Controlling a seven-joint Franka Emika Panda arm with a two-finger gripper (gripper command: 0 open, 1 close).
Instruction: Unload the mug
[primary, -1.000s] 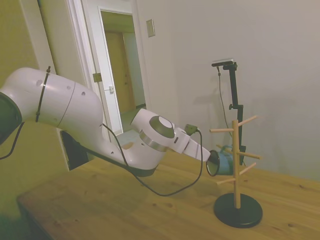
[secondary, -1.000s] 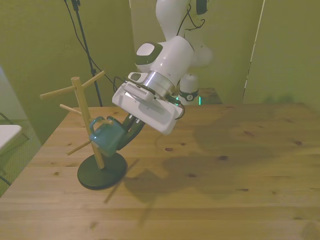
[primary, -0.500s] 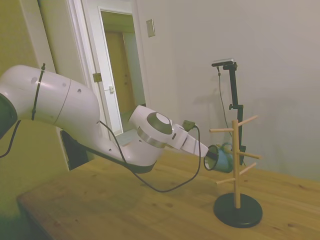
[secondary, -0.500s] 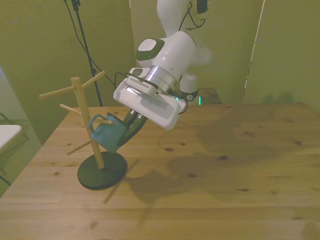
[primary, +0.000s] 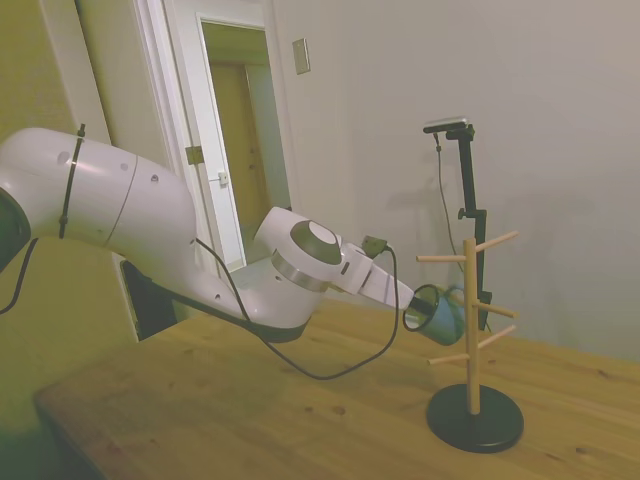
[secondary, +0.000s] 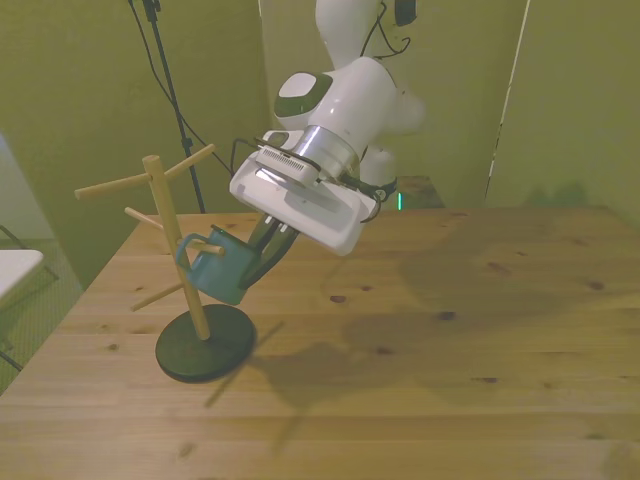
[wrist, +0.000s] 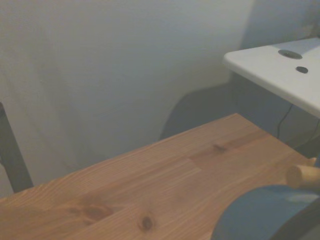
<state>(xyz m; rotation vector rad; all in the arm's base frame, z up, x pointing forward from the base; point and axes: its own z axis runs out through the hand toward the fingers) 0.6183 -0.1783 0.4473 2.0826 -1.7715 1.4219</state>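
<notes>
- Currently one mug (secondary: 222, 268) in view, teal, tilted, held off the table (secondary: 450, 340) just beside the post of the one wooden mug tree (secondary: 168, 235).
- One gripper (secondary: 258, 258): fingers clamped on the mug's rim, arm angled down.
- Mug's loop handle sits at the post; a peg runs through it.
- Tree: five pegs counted in the side view, one round dark base (primary: 475, 418).
- Wrist view: blue mug edge (wrist: 260, 215), one peg tip (wrist: 302, 175).

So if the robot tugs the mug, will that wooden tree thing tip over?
Probably not: the mug tree stands on a wide dark base. It is tall and thin though, so a hard sideways pull from the mug, still on a peg, might rock it.
</notes>
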